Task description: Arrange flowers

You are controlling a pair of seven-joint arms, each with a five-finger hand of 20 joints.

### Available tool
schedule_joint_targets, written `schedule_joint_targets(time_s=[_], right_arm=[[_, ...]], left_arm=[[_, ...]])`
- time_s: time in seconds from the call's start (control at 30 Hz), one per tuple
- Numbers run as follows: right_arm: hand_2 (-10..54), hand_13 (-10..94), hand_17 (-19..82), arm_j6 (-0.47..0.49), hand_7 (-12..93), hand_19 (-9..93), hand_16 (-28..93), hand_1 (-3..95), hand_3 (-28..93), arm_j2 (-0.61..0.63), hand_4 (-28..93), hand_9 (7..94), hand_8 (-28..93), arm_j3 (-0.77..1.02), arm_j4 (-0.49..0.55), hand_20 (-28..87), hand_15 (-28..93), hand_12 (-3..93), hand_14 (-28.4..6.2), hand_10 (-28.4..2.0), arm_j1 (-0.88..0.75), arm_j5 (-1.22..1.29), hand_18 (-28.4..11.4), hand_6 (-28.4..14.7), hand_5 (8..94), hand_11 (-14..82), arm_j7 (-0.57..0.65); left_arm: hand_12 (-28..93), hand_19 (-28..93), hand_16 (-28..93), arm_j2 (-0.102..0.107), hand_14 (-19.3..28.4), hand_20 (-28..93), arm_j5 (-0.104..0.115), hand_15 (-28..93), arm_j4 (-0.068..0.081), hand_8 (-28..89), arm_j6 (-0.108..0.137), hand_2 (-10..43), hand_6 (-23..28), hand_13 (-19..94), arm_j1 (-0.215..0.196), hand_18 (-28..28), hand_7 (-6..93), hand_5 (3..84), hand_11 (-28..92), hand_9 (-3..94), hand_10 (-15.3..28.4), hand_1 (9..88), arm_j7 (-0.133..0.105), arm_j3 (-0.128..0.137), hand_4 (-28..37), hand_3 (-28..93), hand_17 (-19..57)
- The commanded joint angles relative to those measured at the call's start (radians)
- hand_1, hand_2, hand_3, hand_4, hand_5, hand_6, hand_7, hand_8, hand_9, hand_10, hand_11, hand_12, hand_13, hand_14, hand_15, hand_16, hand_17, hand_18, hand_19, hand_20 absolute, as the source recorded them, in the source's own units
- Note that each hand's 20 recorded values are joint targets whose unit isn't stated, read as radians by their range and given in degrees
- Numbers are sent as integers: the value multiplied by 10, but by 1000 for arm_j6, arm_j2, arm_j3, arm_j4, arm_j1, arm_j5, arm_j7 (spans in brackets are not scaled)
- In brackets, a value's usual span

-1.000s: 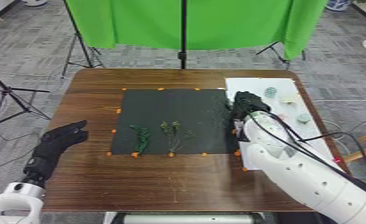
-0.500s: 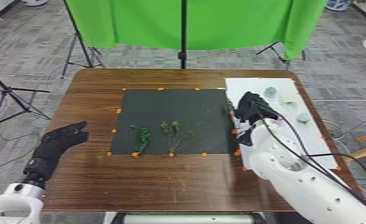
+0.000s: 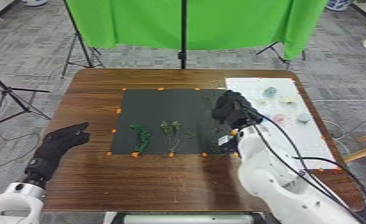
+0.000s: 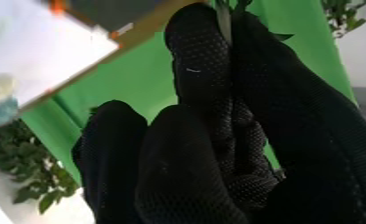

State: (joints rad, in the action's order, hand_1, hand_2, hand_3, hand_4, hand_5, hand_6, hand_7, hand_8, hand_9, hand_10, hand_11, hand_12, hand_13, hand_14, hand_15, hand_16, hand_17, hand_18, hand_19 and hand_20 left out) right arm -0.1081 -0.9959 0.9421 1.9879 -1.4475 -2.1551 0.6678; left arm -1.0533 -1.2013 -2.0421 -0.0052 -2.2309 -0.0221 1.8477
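Note:
In the head view my right hand is over the right edge of the black mat, partly hiding it. The right wrist view has the right hand pinching a thin green stem between thumb and finger. Bits of greenery show beside that hand over the mat. On the mat's near part lie a dark green leafy sprig and a thin branching stem with small buds. My left hand is at the table's left side, its fingers relaxed and holding nothing.
A white board lies along the right side, bearing a pale blue flower, a cream one, a pale green one and a pink one. Orange markers line the mat. Brown table surrounds it.
My right hand has moved left from the white board onto the mat's right edge, uncovering the pink flower. The left hand has stayed nearly still.

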Motion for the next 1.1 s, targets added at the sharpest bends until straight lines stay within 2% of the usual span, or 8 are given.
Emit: schedule_joint_targets(time_s=[0.03,0.47,0.57,0.9,1.1], right_arm=[[-95,937,760,26,323,932,252,559,582,-83,-14,917,200,-16,-24,594,718,285,-5,-103,-97,6,-105,-55,835,484,6],[-95,937,764,-13,337,932,242,556,576,-160,-10,918,189,26,-92,572,713,277,-1,-101,-115,-2,-99,-52,828,483,36],[-95,937,766,-28,341,932,239,553,578,-179,-9,919,186,53,-94,568,713,274,-1,-100,-134,-8,-99,-52,826,484,38],[-95,937,770,-65,351,932,228,554,581,-225,-5,921,179,103,-84,553,715,266,1,-102,-177,-3,-93,-57,824,485,48],[-95,937,775,-115,354,932,214,562,568,-248,-16,925,179,112,-82,503,698,255,4,-104,-184,77,-81,-59,820,473,55]], left_arm=[[98,173,-20,4,182,160,-13,169,3,-57,-20,58,62,374,0,135,85,443,186,452,150,308,14,0,-215,634,70],[98,173,-19,3,182,160,-18,169,4,-57,-24,58,61,375,4,135,86,443,186,451,149,308,15,-5,-216,635,69],[98,173,-20,-3,182,160,-19,168,0,-57,-20,58,62,375,-5,135,86,443,186,452,149,308,13,-1,-215,634,69],[98,172,-20,-4,182,160,-20,168,-1,-57,-28,59,62,375,-5,135,85,443,186,452,150,308,17,1,-214,634,69],[98,172,-20,-4,183,159,-29,168,-5,-57,-31,58,62,374,-7,135,85,443,186,452,149,308,19,3,-214,634,68]])
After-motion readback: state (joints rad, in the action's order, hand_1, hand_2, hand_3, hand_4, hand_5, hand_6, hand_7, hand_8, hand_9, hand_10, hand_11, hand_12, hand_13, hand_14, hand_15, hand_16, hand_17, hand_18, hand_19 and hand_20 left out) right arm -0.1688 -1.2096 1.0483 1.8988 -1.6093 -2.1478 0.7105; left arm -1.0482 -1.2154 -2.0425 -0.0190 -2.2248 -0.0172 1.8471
